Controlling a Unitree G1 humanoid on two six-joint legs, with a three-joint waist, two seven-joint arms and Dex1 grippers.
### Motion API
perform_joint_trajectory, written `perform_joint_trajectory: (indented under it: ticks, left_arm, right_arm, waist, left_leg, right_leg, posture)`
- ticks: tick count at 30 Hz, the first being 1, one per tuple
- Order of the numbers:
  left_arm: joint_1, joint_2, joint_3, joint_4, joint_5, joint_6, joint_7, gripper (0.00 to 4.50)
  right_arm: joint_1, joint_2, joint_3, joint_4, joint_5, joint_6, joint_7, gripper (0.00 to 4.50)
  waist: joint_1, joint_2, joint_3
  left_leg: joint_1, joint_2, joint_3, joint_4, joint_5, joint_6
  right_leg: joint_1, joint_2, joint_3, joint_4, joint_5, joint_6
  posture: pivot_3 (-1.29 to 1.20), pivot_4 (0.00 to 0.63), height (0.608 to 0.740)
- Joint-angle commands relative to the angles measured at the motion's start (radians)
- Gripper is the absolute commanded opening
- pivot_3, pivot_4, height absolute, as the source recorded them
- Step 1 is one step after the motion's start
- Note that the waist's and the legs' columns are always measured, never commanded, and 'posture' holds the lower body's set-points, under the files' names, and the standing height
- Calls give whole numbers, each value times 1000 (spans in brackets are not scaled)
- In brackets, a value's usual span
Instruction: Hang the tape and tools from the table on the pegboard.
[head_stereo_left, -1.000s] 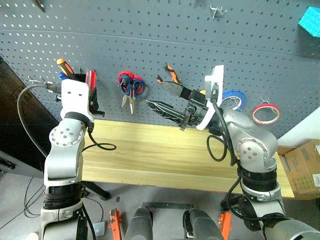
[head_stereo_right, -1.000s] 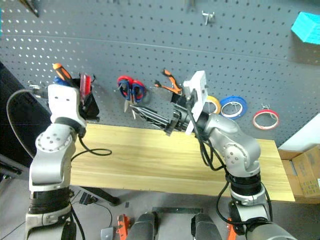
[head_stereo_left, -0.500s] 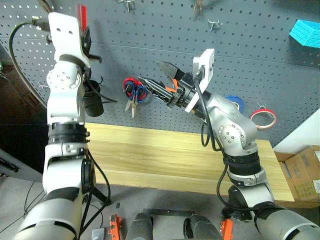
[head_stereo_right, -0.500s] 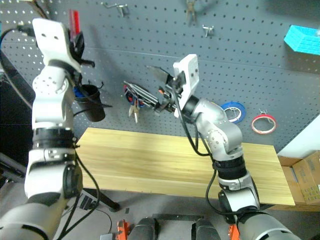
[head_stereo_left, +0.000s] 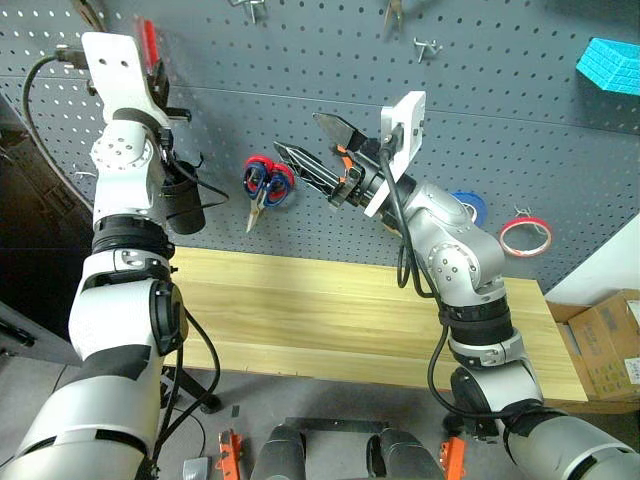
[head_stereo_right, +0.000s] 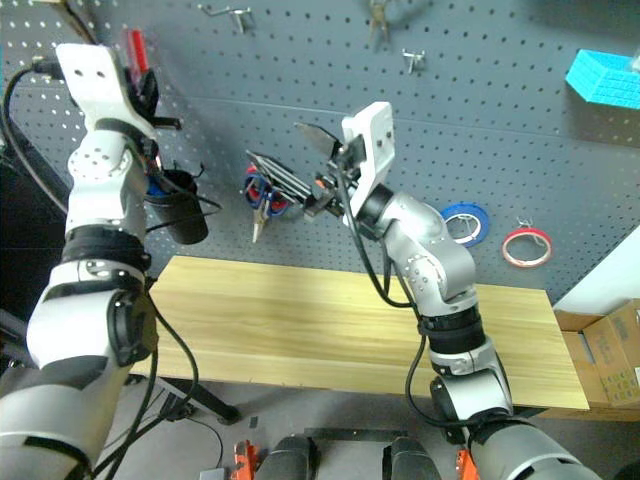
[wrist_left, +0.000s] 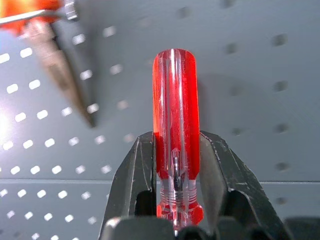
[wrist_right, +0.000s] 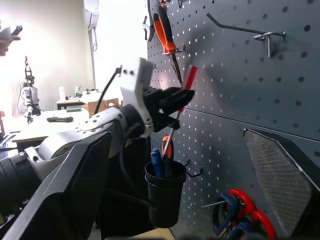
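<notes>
**Screwdriver raised to the pegboard, desk bare**

Head views: the left gripper (head_stereo_left: 158, 78) is up against the pegboard (head_stereo_left: 300, 100), clamped on the red-handled screwdriver (head_stereo_left: 149, 40), whose handle stands above the fingers. Just below hangs a black cup (head_stereo_left: 185, 205). The right gripper (head_stereo_left: 315, 150) is spread wide with nothing in it, in front of the red-handled scissors (head_stereo_left: 266, 180). The red tape (head_stereo_left: 527, 237) hangs on the board at the right, beside a blue roll (head_stereo_left: 470, 203). The desk (head_stereo_left: 300, 320) carries nothing.

Left wrist view: both fingers (wrist_left: 137, 170) press the clear red handle (wrist_left: 176, 125) between them, close to the board.

Right wrist view: the wide-apart fingers (wrist_right: 280, 170) frame the left gripper (wrist_right: 172, 100) with its screwdriver, the cup (wrist_right: 165, 192) beneath and orange-handled pliers (wrist_right: 165, 35) hanging above
</notes>
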Motion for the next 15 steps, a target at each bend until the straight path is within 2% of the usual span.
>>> perform_joint_trajectory:
  ticks: [1,11,15]
  left_arm:
    - [52,21,28,-33,-22,-26,24,827]
    - [157,9,43,-41,-63,-51,17,827]
    - [183,11,40,-42,-68,-56,20,827]
  right_arm:
    - [6,-8,-14,-48,4,-12,-7,4500]
    - [55,10,23,-27,-11,-27,-3,4500]
    - [102,-20,49,-17,-44,-36,24,4500]
  waist:
    - [-3,0,-3]
    - [-11,-3,-19]
    - [-12,-5,-21]
  left_leg:
    - [0,0,0,0,0,0]
    - [0,0,0,1,0,0]
    - [1,0,0,1,0,0]
  right_leg:
    - [0,0,0,0,0,0]
    - [0,0,0,1,0,0]
    - [0,0,0,2,0,0]
  posture:
    - [123,0,740]
    - [130,0,740]
    - [126,0,740]
